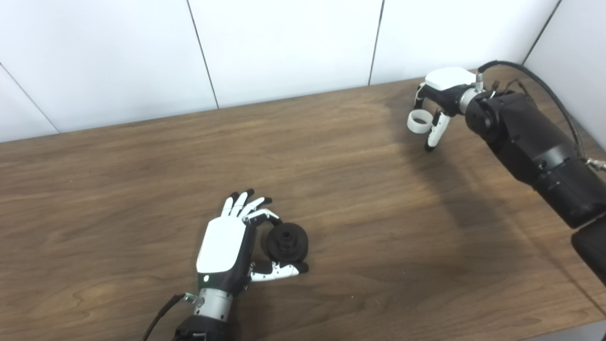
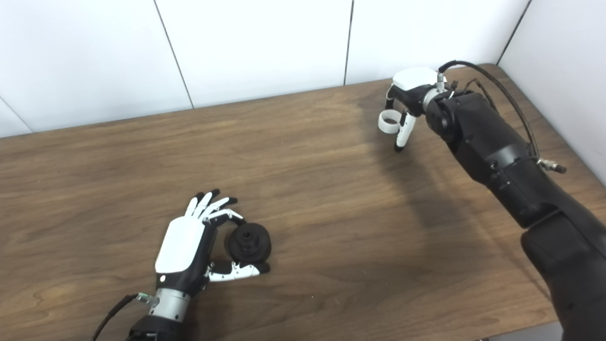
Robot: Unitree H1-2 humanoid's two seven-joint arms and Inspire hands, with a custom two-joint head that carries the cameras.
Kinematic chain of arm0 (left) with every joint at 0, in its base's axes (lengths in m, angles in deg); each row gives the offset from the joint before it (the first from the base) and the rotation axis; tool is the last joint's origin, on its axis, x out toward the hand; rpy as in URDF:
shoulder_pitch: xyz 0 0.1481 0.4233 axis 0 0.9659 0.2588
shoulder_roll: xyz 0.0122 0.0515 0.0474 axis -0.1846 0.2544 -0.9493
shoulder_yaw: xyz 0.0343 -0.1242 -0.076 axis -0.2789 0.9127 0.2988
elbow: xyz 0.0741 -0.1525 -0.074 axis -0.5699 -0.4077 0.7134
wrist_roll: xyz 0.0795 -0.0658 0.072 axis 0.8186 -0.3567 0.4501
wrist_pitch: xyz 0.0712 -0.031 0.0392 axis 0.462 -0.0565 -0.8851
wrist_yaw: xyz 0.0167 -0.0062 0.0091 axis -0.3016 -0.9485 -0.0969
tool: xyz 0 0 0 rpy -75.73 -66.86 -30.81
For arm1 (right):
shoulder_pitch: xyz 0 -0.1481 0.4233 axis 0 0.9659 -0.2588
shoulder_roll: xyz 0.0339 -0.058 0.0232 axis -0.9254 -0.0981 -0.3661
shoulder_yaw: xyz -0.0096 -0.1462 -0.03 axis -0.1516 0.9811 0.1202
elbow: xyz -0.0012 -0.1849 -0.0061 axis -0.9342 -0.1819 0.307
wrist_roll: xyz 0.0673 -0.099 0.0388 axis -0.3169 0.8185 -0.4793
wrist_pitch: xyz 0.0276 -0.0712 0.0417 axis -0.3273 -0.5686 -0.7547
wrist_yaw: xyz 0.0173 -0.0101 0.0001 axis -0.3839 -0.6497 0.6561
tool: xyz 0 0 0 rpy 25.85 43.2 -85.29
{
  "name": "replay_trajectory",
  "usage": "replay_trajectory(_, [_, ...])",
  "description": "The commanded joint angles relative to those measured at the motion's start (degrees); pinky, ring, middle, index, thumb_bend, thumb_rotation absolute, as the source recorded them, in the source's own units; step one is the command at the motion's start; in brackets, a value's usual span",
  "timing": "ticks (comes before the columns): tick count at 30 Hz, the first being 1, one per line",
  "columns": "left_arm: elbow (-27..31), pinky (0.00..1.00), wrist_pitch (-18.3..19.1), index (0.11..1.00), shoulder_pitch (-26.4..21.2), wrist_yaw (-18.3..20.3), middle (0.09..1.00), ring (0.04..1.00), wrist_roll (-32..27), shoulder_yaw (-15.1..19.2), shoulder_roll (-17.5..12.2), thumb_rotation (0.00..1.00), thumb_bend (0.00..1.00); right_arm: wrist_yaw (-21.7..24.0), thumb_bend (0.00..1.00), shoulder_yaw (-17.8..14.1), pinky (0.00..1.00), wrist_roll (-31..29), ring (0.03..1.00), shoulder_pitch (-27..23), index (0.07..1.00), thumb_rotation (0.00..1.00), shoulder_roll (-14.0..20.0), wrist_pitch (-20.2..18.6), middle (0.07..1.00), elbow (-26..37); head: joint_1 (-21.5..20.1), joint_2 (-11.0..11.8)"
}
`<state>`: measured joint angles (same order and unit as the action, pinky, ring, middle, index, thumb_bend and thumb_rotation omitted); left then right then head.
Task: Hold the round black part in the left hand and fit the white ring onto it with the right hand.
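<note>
The round black part (image 1: 287,243) rests on the wooden table (image 1: 378,227) at the front centre. My left hand (image 1: 227,246) lies just left of it. A curled finger touches its upper edge and the thumb (image 1: 279,271) presses along its lower edge, while the other fingers stay stretched out. My right hand (image 1: 438,102) hangs at the far right of the table, palm down. Its fingers are still open around the white ring (image 1: 419,121), which rests on the wood. The same ring (image 2: 389,121) appears in the right eye view.
White wall panels (image 1: 284,47) close off the table's back edge and right side. A black cable (image 1: 544,90) loops over my right forearm. Bare wood stretches between the two hands.
</note>
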<state>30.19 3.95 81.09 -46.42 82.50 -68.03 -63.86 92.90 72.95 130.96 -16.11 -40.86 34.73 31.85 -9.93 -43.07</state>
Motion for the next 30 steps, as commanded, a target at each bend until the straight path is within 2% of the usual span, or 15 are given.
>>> replay_trajectory(1, [-4.2,1.0,0.2,0.485,2.7,-0.6,0.838,0.953,0.5,-1.5,0.2,0.05,0.52,-1.9,0.89,-0.7,0.97,0.3,1.0,-2.4,0.657,0.18,1.3,1.1,0.924,-0.1,0.0,-0.1])
replay_trajectory(8, [-4.1,1.0,0.4,0.486,2.7,-0.6,0.838,0.953,0.8,-1.6,0.3,0.06,0.52,-3.6,0.86,-1.3,0.95,-0.5,0.998,-2.2,0.604,0.14,1.2,2.5,0.912,-0.3,0.2,-0.3])
replay_trajectory(9, [-4.2,1.0,0.4,0.486,2.7,-0.6,0.838,0.953,0.6,-1.5,0.3,0.06,0.52,-3.9,0.66,-1.6,0.95,-0.8,0.996,-2.1,0.537,0.14,1.2,2.6,0.91,-0.2,0.2,-0.3])
replay_trajectory(10, [-4.1,1.0,0.4,0.486,2.7,-0.5,0.838,0.953,0.6,-1.5,0.3,0.06,0.52,-4.2,0.59,-1.8,0.95,-1.0,0.994,-2.0,0.514,0.14,1.1,2.6,0.908,-0.1,0.3,-0.2])
replay_trajectory(12, [-4.1,1.0,0.3,0.486,2.8,-0.5,0.84,0.954,0.4,-1.5,0.3,0.06,0.52,-5.0,0.54,-2.2,0.95,-1.2,0.983,-1.7,0.494,0.14,0.9,2.6,0.896,0.2,0.4,-0.4])
replay_trajectory(18, [-4.1,1.0,0.5,0.486,2.8,-0.4,0.841,0.957,0.6,-1.5,0.5,0.06,0.52,-6.0,0.52,-2.5,0.93,-1.6,0.96,-1.2,0.484,0.13,1.0,3.6,0.871,0.2,0.8,-0.5])
replay_trajectory(30, [-3.9,1.0,0.7,0.486,2.6,-0.5,0.84,0.955,1.0,-1.7,0.6,0.06,0.52,-5.3,0.52,-2.6,0.95,-2.5,0.973,-1.1,0.485,0.13,1.3,3.1,0.875,0.1,1.2,-0.4])
